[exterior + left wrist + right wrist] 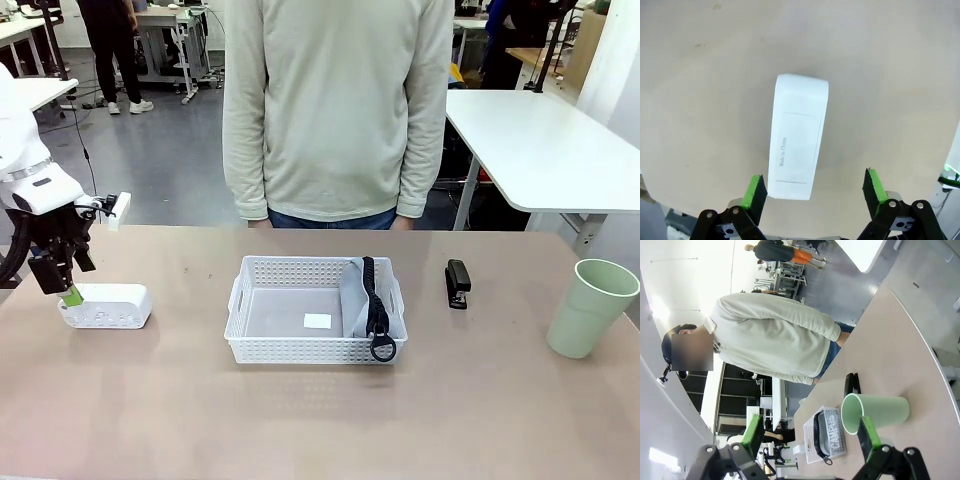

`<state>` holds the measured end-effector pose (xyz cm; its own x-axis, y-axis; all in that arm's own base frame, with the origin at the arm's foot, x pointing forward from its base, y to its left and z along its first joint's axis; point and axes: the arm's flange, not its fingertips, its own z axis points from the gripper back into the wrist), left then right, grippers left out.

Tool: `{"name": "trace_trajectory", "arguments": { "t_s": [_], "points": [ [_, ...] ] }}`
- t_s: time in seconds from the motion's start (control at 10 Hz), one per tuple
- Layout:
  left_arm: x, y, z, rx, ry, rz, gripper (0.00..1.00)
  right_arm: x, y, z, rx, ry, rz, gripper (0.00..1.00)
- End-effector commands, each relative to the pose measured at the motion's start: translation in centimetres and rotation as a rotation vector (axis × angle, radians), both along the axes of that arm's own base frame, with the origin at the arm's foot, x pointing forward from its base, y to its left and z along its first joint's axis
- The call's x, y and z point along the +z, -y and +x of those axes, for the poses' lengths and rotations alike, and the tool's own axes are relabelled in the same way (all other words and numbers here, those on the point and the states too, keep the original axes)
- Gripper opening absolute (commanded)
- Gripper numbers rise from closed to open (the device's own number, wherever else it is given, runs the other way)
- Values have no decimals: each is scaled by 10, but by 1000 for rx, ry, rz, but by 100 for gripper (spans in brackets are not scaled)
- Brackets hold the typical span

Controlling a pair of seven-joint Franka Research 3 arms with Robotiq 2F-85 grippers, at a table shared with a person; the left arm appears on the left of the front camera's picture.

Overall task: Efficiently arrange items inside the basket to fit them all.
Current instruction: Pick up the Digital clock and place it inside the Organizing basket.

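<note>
The desk (300, 420) is carrying all 4 items, and only 1 of them is sitting in the basket (300, 350), so I am judging the job as roughly a quarter done.

The basket is lying mid-desk in front of the person. Most of its floor is showing bare around a small label (318, 321).

The pouch (352, 298) is standing on edge against the basket's right wall. Its strap (372, 295) is running along it, with the ring (383, 348) hanging over the near rim. Stood up like that it is taking little floor, which is leaving room for the rest, though the ring is sticking out and will likely need tucking in.

The cup (590, 310) is standing upright at the desk's far right edge, well apart from the basket. In the right wrist view the right hand (811, 422) is hanging above the desk with its fingers spread wide, gripping nothing and looking towards the cup and basket.

The box (108, 305) is lying flat at the desk's left, well apart from the basket. The left hand (813, 177) is hovering over the box's near end with fingers wide apart. 1 pad (755, 189) is just beside the box's corner and the other is standing clear, so it is straddling the box, not clamping it. This looks like the step in hand.

The stapler (457, 283) is lying near the basket's right side, untouched.

That is leaving 3 items to go in: cup, box and stapler.
</note>
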<state>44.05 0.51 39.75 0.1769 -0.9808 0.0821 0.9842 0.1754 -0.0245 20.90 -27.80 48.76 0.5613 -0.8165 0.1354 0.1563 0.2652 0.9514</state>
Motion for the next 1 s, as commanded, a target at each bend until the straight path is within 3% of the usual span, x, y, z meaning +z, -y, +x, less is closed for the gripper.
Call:
{"name": "trace_trajectory", "arguments": {
  "t_s": [0.0, 0.5, 0.9],
  "points": [
    [-8, 0, 9, -6, -5, 5, 100, 0, 1, 2, 1, 39, -7, 100],
    [-41, 8, 11, -107, 75, 25, 100, 0, 1, 2, 1, 39, -7, 100],
    [-67, 18, 19, -147, -23, 51, 100, 0, 1, 2, 1, 39, -7, 100]
  ]
}}
